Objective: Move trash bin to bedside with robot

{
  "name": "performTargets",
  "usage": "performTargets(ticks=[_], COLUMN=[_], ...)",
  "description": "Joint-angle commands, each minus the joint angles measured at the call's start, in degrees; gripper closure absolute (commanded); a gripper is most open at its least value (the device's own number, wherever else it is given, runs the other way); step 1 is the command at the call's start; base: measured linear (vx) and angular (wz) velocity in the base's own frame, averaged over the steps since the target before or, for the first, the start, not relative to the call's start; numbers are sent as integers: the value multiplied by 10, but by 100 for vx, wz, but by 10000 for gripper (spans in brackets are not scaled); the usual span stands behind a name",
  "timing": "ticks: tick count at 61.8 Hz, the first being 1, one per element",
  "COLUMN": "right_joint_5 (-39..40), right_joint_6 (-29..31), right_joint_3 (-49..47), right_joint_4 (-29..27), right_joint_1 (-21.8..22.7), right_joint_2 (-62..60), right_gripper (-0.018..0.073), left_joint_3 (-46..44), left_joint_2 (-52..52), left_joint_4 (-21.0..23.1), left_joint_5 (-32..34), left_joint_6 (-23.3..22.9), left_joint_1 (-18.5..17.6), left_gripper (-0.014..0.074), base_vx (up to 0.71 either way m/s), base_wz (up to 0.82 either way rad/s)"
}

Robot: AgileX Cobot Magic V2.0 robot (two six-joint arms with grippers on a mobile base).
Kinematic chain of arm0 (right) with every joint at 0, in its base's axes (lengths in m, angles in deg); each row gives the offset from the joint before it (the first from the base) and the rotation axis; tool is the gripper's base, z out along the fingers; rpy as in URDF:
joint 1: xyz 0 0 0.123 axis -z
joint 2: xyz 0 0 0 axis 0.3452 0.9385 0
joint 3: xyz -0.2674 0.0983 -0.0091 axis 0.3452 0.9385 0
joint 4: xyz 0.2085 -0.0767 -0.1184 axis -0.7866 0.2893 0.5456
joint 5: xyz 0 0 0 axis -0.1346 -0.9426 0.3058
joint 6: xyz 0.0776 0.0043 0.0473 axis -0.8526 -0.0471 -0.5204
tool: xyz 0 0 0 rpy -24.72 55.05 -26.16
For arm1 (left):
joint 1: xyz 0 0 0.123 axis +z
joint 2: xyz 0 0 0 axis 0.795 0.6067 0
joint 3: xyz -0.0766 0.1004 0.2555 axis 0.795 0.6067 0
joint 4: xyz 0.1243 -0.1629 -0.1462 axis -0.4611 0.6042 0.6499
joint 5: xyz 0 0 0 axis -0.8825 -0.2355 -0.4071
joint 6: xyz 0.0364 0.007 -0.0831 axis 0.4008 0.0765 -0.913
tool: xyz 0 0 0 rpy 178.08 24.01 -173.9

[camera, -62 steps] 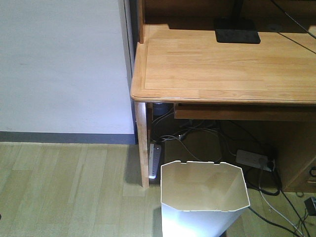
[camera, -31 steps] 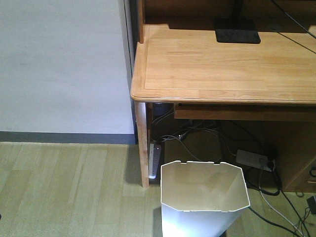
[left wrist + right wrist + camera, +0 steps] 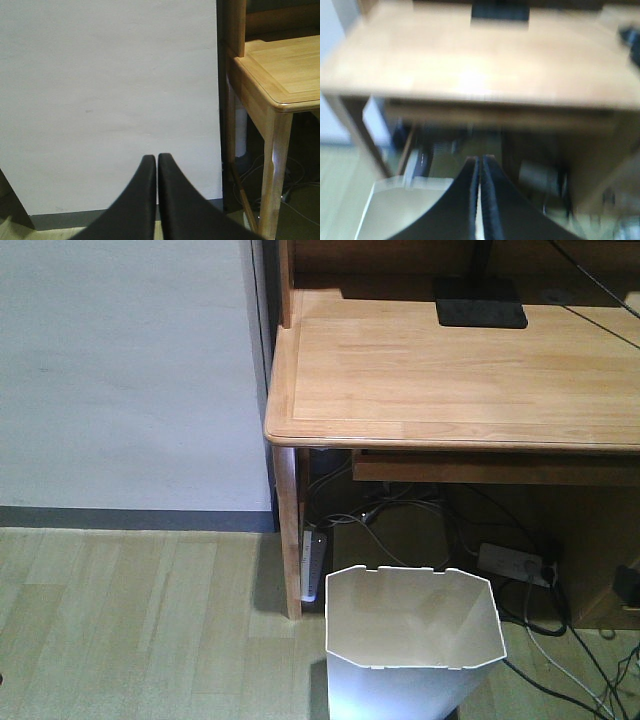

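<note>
The white faceted trash bin (image 3: pixel 412 632) stands lidless on the wood floor in front of the desk's left leg, cream inside and empty. It also shows blurred at the lower left of the right wrist view (image 3: pixel 395 210). My right gripper (image 3: pixel 480 159) is shut and empty, held in front of the desk, to the right of the bin, pointing under the desk. My left gripper (image 3: pixel 156 156) is shut and empty, facing the white wall left of the desk. The bed is out of view.
A light wooden desk (image 3: pixel 450 370) stands over the bin, with its leg (image 3: pixel 287 540) just left of it. A power strip (image 3: pixel 313 565), another socket block (image 3: pixel 515 563) and loose cables lie under the desk. A white wall (image 3: pixel 120 370) lies to the left.
The bin and desk have not moved. A small dark shape at the right edge of the front view has risen from near the floor to beside the desk's side.
</note>
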Motion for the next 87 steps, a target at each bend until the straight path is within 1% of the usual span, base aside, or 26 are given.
performTargets(ticks=[1, 17, 22, 26, 33, 38, 39, 43, 49, 56, 58, 62, 67, 75, 83, 87], right_joint_5=[-11, -19, -23, -26, -29, -29, -29, -29, -24, -17, -15, -12, -23, -39, -32, -26], right_joint_6=[3, -4, -13, -13, -13, -13, -14, -14, -16, -16, -17, -26, -33, -32, -31, -21], right_joint_3=[-26, -28, -29, -29, -29, -29, -29, -29, -29, -29, -29, -32, -51, -102, -152, -175], right_joint_4=[-5, -5, -5, -5, -5, -5, -5, -5, -5, -5, -5, -5, -5, -1, 5, 4], right_joint_1=[-1, -1, -1, -1, -1, -1, -1, -1, -1, -1, -1, -1, -1, -1, 1, 10], right_joint_2=[41, 103, 117, 131, 149, 163, 165, 175, 185, 194, 198, 211, 236, 313, 388, 424], right_gripper=[570, 563, 543, 510, 420, 314, 304, 199, 72, -31, -48, -62, -58, -43, -27, -24], left_joint_3=[16, 16, 16, 16, 16, 16, 16, 16, 16, 16, 16, 16, 16, 16, 16, 16], left_joint_2=[-5, -5, -5, -5, -5, -5, -5, -5, -5, -5, -5, -5, -5, -5, -5, -5], left_joint_4=[2, 2, 2, 2, 2, 2, 2, 2, 2, 2, 2, 2, 2, 2, 2, 2], left_joint_5=[42, 42, 42, 42, 42, 42, 42, 42, 42, 42, 42, 42, 42, 42, 42, 42], left_joint_6=[-5, -5, -5, -5, -5, -5, -5, -5, -5, -5, -5, -5, -5, -5, -5, -5], left_joint_1=[-4, -4, -4, -4, -4, -4, -4, -4, -4, -4, -4, -4, -4, -4, -4, -4], left_gripper=[602, 602, 602, 602, 602, 602, 602, 602, 602, 602, 602, 602, 602, 602, 602, 602], base_vx=[0, 0, 0, 0, 0, 0, 0, 0, 0, 0, 0, 0, 0, 0, 0, 0], base_wz=[0, 0, 0, 0, 0, 0, 0, 0, 0, 0, 0, 0, 0, 0, 0, 0])
